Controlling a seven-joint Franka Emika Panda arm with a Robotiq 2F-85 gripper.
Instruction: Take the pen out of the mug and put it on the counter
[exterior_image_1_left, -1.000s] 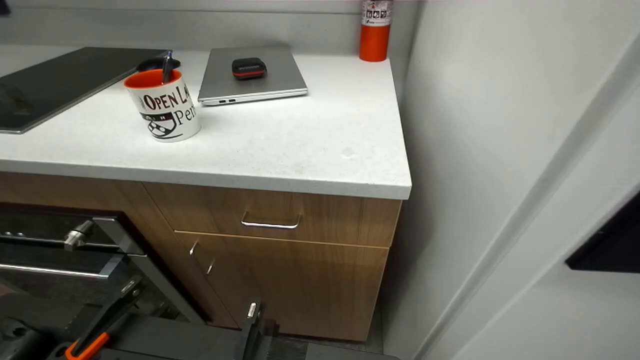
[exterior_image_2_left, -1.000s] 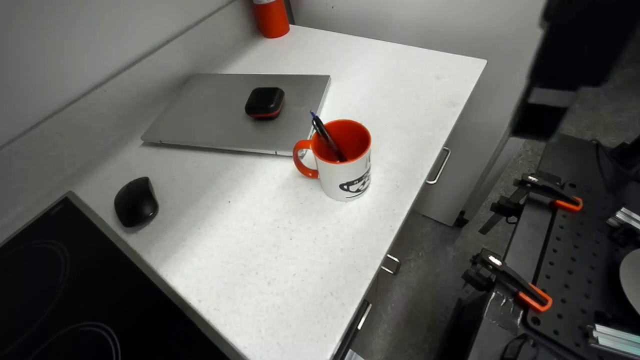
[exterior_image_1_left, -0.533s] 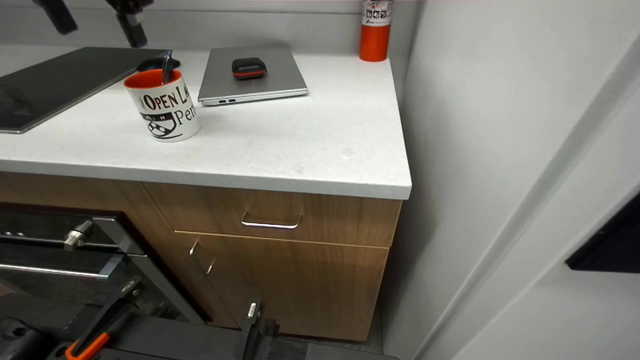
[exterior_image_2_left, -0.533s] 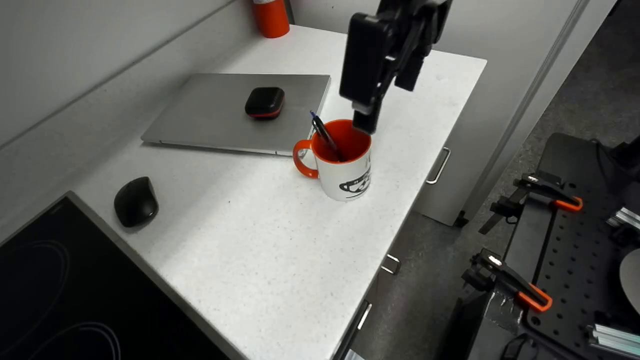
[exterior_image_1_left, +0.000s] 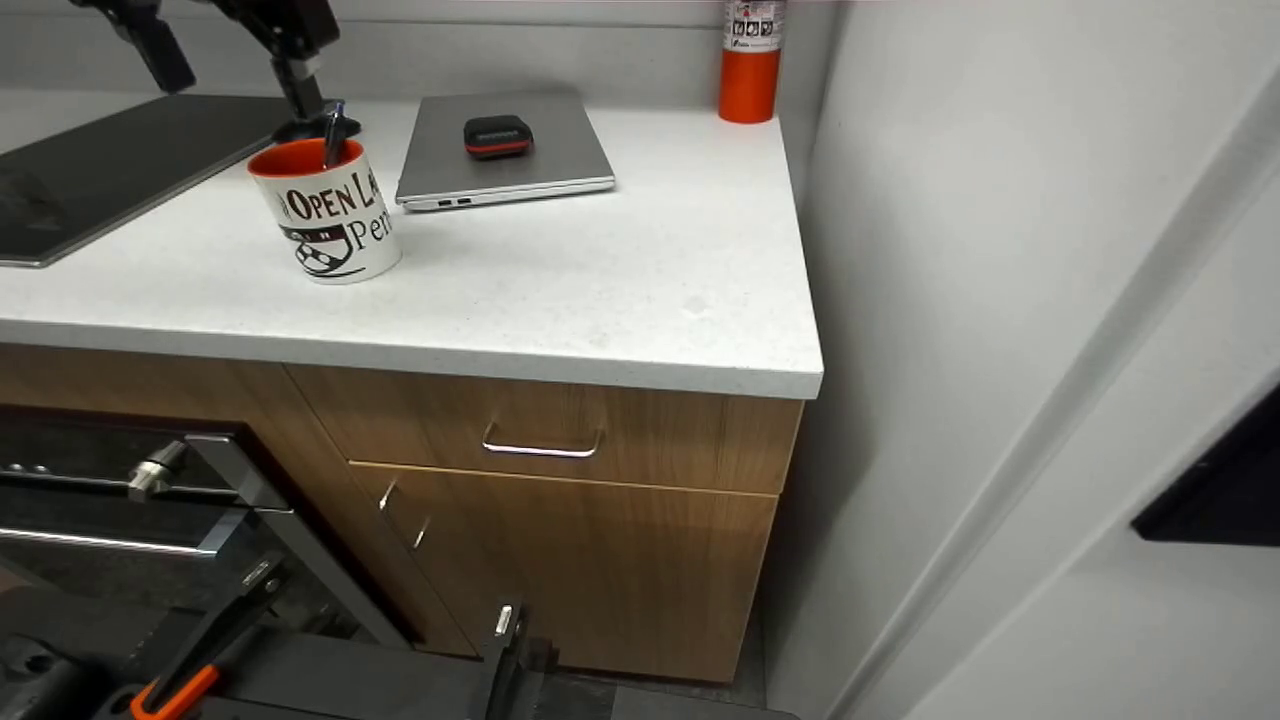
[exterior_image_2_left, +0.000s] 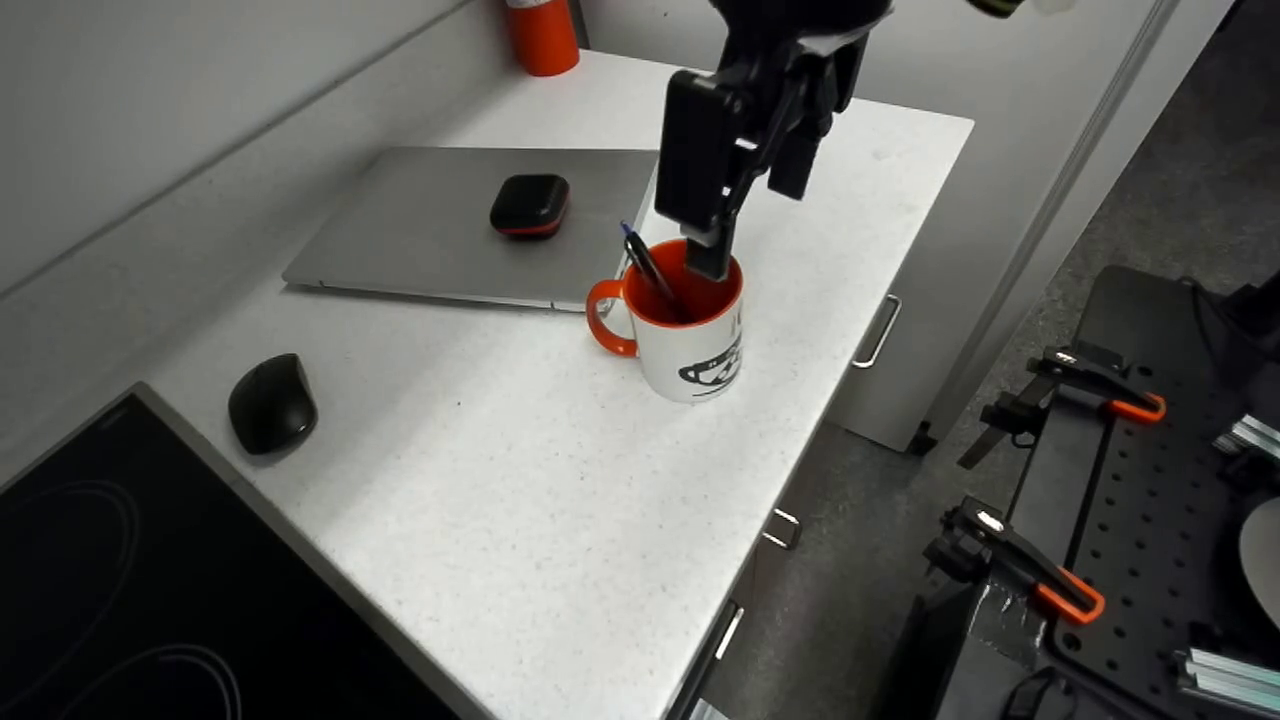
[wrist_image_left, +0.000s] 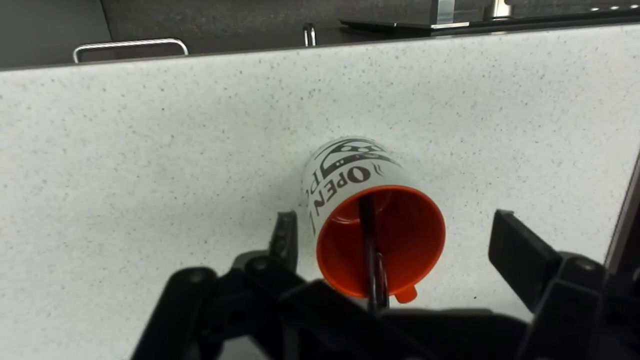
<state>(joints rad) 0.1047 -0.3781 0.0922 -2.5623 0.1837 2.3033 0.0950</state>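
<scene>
The pen (exterior_image_1_left: 335, 137) is thin and dark and leans inside the mug, its top above the rim; it also shows in an exterior view (exterior_image_2_left: 648, 262) and in the wrist view (wrist_image_left: 368, 235), where its upper end is hidden by my gripper. The mug (exterior_image_1_left: 330, 225) is white with a red inside and stands upright on the white counter (exterior_image_1_left: 600, 270); it also shows in an exterior view (exterior_image_2_left: 690, 358) and in the wrist view (wrist_image_left: 350, 172). My gripper (wrist_image_left: 395, 214) is open and empty above the mug, with fingers apart on either side of mug and pen in the wrist view.
A grey laptop (exterior_image_2_left: 420, 230) with a small black case (exterior_image_2_left: 530, 205) on it lies close beside the mug. A black mouse (exterior_image_2_left: 272, 404), a dark cooktop (exterior_image_2_left: 120, 580) and a red bottle (exterior_image_1_left: 749, 80) are also on the counter. The counter's front edge (exterior_image_1_left: 500, 362) is near the mug.
My gripper has swung in over the mug during the last second, and in the last half second it has come a little lower and closer. The mug and pen have not moved.
</scene>
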